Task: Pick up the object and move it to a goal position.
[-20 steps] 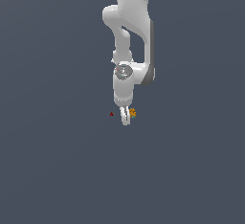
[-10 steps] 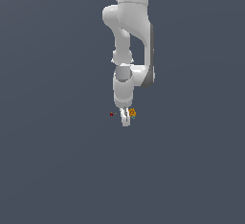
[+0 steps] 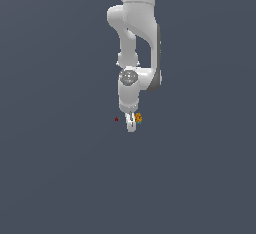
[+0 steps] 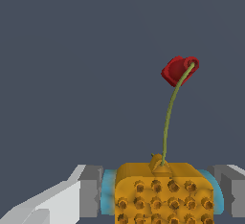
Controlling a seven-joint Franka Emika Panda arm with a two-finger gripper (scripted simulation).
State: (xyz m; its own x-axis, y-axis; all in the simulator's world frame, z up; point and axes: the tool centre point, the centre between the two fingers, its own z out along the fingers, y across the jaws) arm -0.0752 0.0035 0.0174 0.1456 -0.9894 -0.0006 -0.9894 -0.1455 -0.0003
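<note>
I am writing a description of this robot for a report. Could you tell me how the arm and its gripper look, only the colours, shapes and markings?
The arm is glossy white with rounded, bulging segments and dark grey seams at the joints. A grey metallic disc sits at the wrist. The gripper is white and small; in the wrist view its fingers are grey blocks. No cables or lettering are visible.

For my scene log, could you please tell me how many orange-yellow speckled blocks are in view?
1. The orange-yellow speckled block sits at the tip of the tool, on its exterior view's right side; the wrist view shows it between the fingers. Nothing suggests another hidden one.
</note>
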